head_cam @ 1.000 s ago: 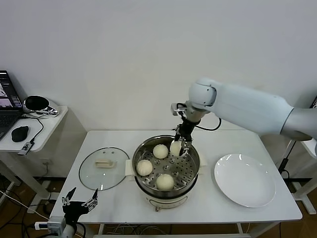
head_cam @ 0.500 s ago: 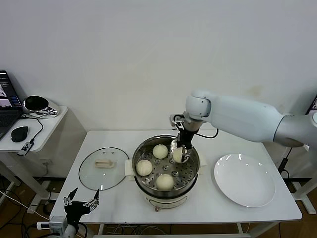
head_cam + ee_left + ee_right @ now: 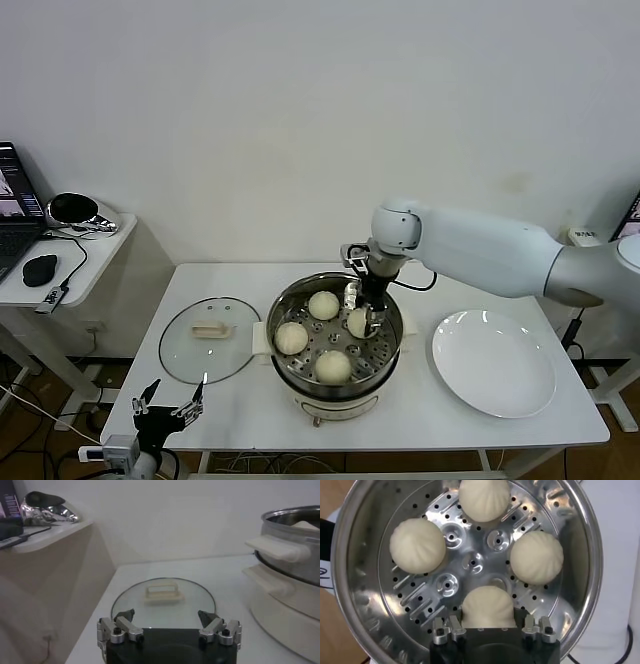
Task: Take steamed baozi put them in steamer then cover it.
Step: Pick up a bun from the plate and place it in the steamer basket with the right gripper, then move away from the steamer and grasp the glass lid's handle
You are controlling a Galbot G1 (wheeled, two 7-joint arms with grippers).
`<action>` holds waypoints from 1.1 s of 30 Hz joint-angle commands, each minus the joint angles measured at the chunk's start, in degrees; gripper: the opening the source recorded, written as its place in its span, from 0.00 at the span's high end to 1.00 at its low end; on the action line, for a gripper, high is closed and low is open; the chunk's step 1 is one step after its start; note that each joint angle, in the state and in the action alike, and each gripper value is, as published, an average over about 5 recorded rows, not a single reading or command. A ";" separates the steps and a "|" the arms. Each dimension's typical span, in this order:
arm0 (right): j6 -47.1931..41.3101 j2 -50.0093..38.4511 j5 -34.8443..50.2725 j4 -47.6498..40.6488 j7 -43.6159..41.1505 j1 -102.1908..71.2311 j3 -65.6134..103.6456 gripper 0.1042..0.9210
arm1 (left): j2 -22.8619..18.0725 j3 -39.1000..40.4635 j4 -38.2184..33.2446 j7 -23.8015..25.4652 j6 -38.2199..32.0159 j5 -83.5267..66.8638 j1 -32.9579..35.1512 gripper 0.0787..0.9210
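The right gripper [image 3: 362, 312] reaches down into the steamer [image 3: 300, 365] from its far side, its fingers [image 3: 449, 630] standing on either side of a steamed baozi [image 3: 488, 607] that sits on the perforated tray; whether the pads press the bun or have let go of it cannot be told. Three more baozi lie on the same tray: one at the far side [image 3: 323, 305], one toward the left [image 3: 291, 338] and one at the near side [image 3: 333, 367]. The steamer stands at the middle of the white table [image 3: 240, 420], its steel wall shining above a white base and white side handles. The round glass lid [image 3: 210, 338] with its cream handle lies flat on the table toward the left edge, just beside the steamer. An empty-looking white plate [image 3: 494, 362] rests toward the table's right edge, apart from the pot. The left gripper [image 3: 167, 408] hangs above the table's near left corner with its fingers [image 3: 215, 626] spread wide, gripping nothing.
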 commanded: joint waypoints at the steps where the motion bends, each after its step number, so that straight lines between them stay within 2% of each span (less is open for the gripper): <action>1: -0.56 -0.40 0.30 0.36 0.45 -0.45 0.29 0.32 | 0.05 0.06 0.24 0.07 0.00 0.05 -0.05 0.12; 7: -0.60 -2.85 1.18 1.39 -0.11 1.37 2.26 0.14 | 0.10 0.08 0.26 0.18 0.02 0.13 -0.16 0.12; 14: 1.01 -11.17 3.76 5.09 2.05 3.26 10.83 0.12 | 0.16 0.07 0.02 0.18 -0.44 -0.27 -0.17 0.12; 21: 5.85 -22.52 11.31 11.15 19.96 -2.39 25.38 0.12 | 0.30 0.77 0.45 -0.39 -2.65 -1.35 -0.55 0.12; 25: 6.72 -30.82 14.53 17.07 29.81 -11.38 37.20 0.12 | 0.48 1.36 0.63 -0.86 -3.79 -2.17 -0.92 0.12; 29: 9.19 -36.33 15.81 23.27 38.57 -32.55 58.68 0.12 | 0.93 1.76 1.19 -1.50 -4.54 -2.34 -1.29 0.12; 33: 12.59 -35.68 17.09 27.53 49.95 -57.54 82.66 0.12 | 1.93 1.80 1.62 -1.15 -4.61 -2.45 -1.73 0.12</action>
